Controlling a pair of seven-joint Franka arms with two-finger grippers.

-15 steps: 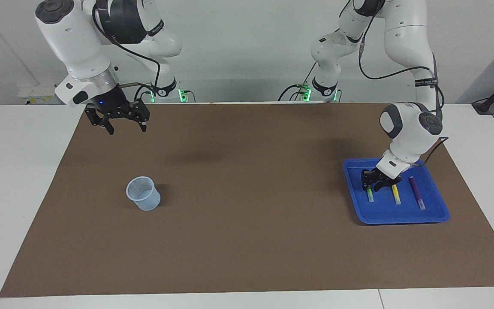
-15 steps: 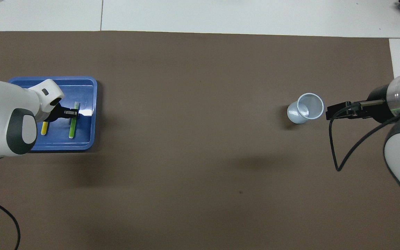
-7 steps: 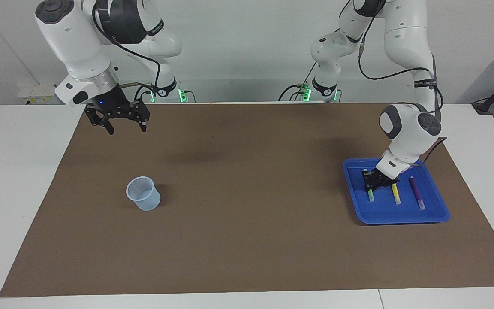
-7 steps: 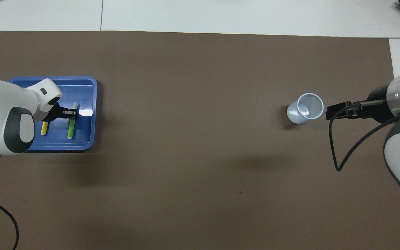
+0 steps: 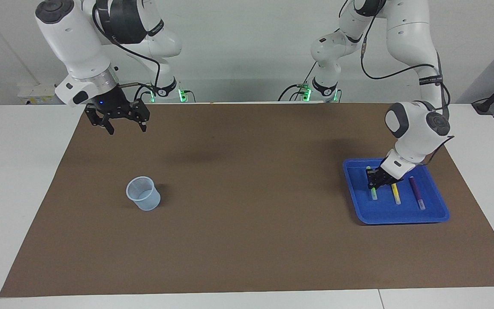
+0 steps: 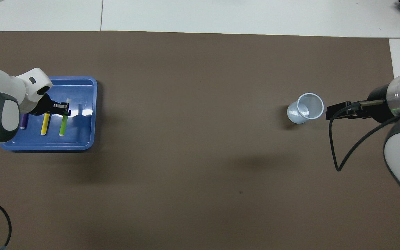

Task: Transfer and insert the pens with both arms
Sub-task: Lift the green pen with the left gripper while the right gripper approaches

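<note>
My left claw (image 5: 375, 182) is clamped on the green pen (image 5: 372, 189), over the blue tray (image 5: 401, 216) at the left arm's end of the table. The yellow pen (image 5: 396, 194) and purple pen (image 5: 417, 193) lie flat in that tray. My right claw (image 5: 120, 124) hangs wide apart over the brown mat (image 5: 247, 240); that arm waits. A cup (image 5: 143, 193) stands upright on the mat.

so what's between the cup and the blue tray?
Nothing: only bare brown mat lies between the cup and the blue tray, clearest in the overhead view.
</note>
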